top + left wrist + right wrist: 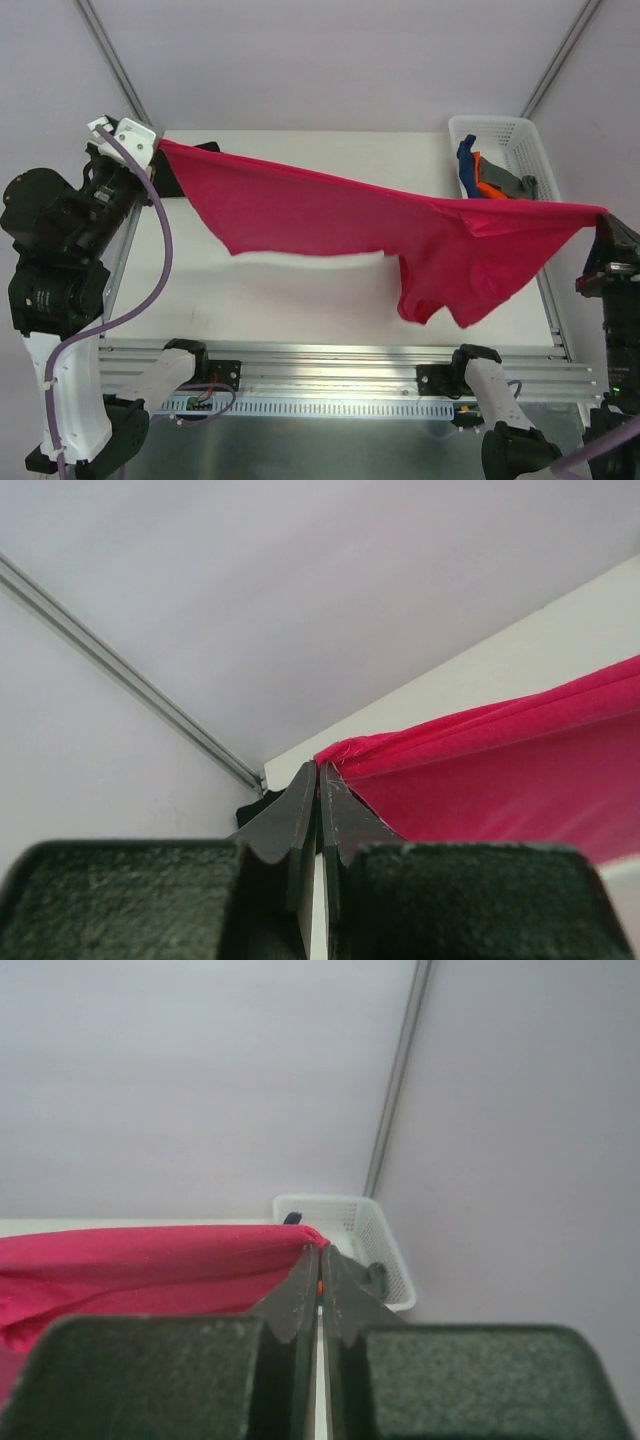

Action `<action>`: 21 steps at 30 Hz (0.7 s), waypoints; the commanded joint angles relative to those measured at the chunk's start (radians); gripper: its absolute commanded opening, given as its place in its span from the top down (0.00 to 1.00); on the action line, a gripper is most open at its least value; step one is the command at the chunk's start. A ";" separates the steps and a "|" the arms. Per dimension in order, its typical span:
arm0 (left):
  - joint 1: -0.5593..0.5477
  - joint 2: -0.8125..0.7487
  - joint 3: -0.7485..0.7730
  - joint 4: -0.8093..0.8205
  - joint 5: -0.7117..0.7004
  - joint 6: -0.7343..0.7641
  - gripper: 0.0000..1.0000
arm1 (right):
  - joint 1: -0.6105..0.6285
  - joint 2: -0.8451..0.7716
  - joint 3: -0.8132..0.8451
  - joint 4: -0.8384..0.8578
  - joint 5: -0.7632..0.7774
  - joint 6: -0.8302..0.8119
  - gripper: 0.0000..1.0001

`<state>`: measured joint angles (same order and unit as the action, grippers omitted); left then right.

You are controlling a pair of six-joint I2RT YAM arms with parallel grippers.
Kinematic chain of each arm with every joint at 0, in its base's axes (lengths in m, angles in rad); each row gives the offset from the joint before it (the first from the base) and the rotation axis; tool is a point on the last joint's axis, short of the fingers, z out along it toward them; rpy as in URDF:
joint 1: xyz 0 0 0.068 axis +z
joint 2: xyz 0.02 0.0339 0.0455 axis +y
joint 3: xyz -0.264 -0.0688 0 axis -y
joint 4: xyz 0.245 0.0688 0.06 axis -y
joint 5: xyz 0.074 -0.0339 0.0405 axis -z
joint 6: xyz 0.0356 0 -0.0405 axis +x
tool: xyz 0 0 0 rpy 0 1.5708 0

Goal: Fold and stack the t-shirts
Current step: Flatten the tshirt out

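I hold the crimson-pink t-shirt (350,215) stretched in the air above the table (280,300), my left claw (152,145) pinching its far-left end and my right claw (603,215) its right end, so I judge nothing folded or stacked yet, with other shirts (472,172) bundled in the far-right basket (530,130).

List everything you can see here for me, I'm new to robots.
table: one, white, centre of view
pink t-shirt: one, crimson-pink, stretched in the air, held at both ends
black cloth: one, black, table's far left corner, partly hidden
basket: one, white, far right corner
blue cloth: one, blue, in basket
orange cloth: one, orange, in basket
grey cloth: one, grey, in basket
left gripper: one, black, shut on shirt's left end
right gripper: one, black, shut on shirt's right end
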<state>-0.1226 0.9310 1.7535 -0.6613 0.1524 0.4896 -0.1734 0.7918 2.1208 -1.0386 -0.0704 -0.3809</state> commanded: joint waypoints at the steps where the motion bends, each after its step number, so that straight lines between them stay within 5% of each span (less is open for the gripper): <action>1: 0.011 0.031 0.021 -0.001 -0.033 0.030 1.00 | 0.057 0.060 0.056 0.078 0.234 -0.122 0.99; 7: 0.011 0.114 0.044 -0.001 -0.039 0.070 1.00 | 0.153 0.095 -0.048 0.294 0.417 -0.341 0.99; 15: 0.012 0.301 -0.072 0.005 0.025 0.132 1.00 | 0.155 0.116 -0.471 0.387 0.213 -0.319 0.99; 21: 0.021 0.491 -0.155 0.012 0.067 0.175 1.00 | 0.155 0.308 -0.587 0.405 0.077 -0.248 0.99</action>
<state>-0.1219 1.3712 1.6127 -0.6655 0.1936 0.6086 -0.0166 1.0397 1.5383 -0.7219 0.0525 -0.6533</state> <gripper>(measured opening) 0.007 0.009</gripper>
